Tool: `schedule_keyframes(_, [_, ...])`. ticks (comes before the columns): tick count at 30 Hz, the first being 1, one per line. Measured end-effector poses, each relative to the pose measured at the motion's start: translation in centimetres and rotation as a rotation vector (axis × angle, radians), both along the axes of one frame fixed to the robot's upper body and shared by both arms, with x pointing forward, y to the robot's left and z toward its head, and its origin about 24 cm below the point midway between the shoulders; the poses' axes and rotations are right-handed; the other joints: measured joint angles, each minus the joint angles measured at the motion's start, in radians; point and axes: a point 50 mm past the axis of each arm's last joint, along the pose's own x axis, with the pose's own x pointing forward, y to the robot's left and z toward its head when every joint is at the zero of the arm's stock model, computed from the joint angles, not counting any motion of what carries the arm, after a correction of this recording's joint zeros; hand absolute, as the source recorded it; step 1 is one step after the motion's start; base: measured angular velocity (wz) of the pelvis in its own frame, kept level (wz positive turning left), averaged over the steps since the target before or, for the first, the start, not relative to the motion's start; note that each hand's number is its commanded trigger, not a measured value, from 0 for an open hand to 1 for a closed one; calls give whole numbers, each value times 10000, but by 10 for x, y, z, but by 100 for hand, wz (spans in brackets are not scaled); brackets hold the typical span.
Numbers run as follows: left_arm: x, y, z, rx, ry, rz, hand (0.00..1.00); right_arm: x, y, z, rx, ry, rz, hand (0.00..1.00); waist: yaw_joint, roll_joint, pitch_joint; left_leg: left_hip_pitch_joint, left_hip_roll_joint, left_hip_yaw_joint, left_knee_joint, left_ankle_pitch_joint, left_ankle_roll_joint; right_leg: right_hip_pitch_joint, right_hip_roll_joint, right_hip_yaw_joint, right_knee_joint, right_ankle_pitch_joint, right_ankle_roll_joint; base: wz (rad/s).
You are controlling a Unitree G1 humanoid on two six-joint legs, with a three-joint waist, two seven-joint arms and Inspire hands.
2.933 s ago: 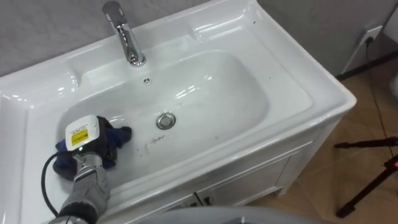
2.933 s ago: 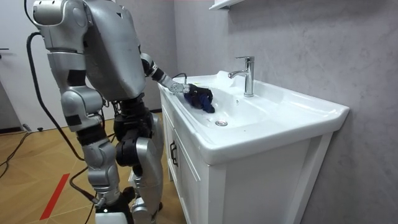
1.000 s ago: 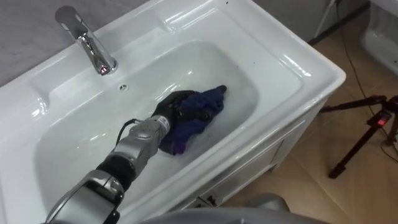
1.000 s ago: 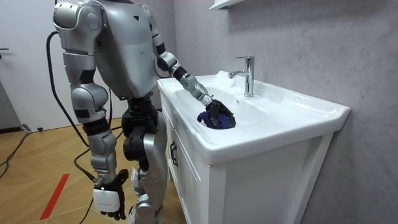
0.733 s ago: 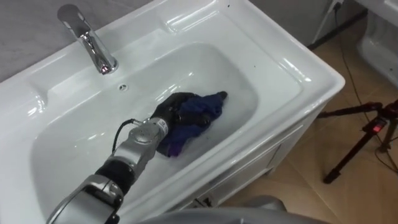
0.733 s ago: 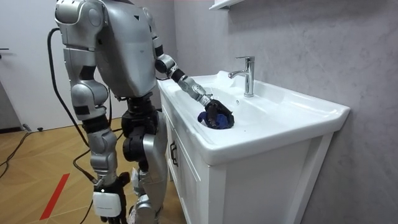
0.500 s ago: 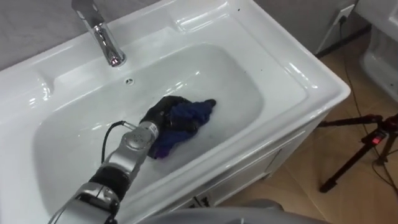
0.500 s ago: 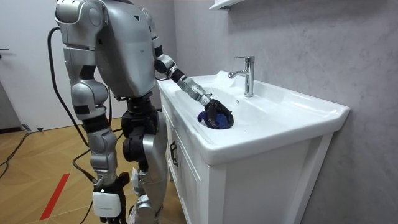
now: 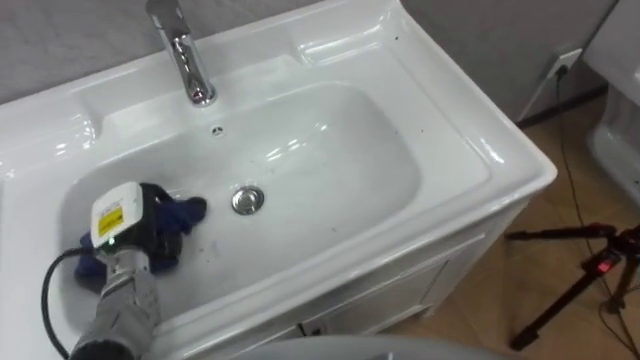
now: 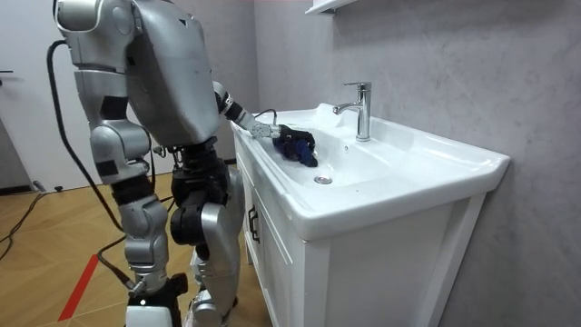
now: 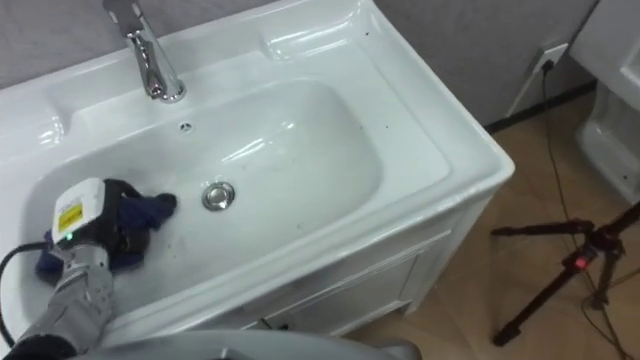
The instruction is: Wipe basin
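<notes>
Now, left hand (image 9: 148, 228): you are pressing it onto the dark blue cloth (image 9: 188, 210) at the basin's (image 9: 440, 150) left end; how far it is closing, you cannot tell.
Next stroke: probably heading to the robot's right, past the drain (image 9: 247, 200), along the bowl's long axis.
Nearer hand: left; the right hand (image 10: 141, 315) is hanging low.
Room view: showing the cloth bunching beneath the hand.

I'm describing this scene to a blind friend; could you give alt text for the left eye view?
A robot's left hand rests on a dark blue cloth at the left end of a white basin, near the metal drain. A chrome tap stands at the back rim, and a tripod stands on the wooden floor to the right.
</notes>
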Motion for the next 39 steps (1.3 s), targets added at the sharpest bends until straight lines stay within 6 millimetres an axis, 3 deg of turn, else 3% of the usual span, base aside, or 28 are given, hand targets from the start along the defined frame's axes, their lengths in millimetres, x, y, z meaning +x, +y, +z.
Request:
schedule_keyframes(8, [-7, -3, -2, 741, 293, -458, 100, 6, -22, 7, -424, -407, -525, 0, 228, 287, 0, -29, 42, 14, 5, 118, -185, 10, 5, -114, 59, -59, -115, 5])
schedule_keyframes(12, [-7, -4, -3, 723, 290, -464, 100, 23, -26, 8, -531, -919, -367, 0, 265, 354, 7, -73, 50, 11, 4, 124, -191, -58, 13, -130, 177, -74, -136, 0])
schedule_keyframes(18, [-6, -7, -3, 612, 241, -442, 100, 43, -27, 9, -687, -1812, -224, 0, 247, 406, 14, -129, 48, 1, -5, 123, -190, -81, -14, -243, 163, -74, -136, 5])
schedule_keyframes(27, [-3, -10, -4, 145, -24, 169, 100, 40, -27, 9, -986, -1922, -579, 0, 164, 392, 28, -204, 27, -94, -12, 121, -190, -95, -79, -406, 154, -124, -113, 5])
schedule_keyframes(32, [2, -10, -2, -146, -243, 444, 100, 41, -25, 8, -916, -2309, -1029, 0, 12, 303, 88, -221, -9, -258, 0, 117, -191, -72, -148, -543, 177, -213, -99, 12])
schedule_keyframes(36, [11, -10, 4, -612, -744, 773, 100, 44, -21, 7, -775, -2700, -1381, 0, 9, 147, 213, -355, -12, -293, -3, 117, -191, -146, -166, -637, 139, -214, -94, 10])
schedule_keyframes(39, [20, -13, 9, -1006, -1183, 856, 100, 45, -18, 6, -666, -2867, -1204, 0, -11, 107, 243, -465, -13, -349, 3, 116, -190, -150, -166, -683, 9, -185, -69, 9])
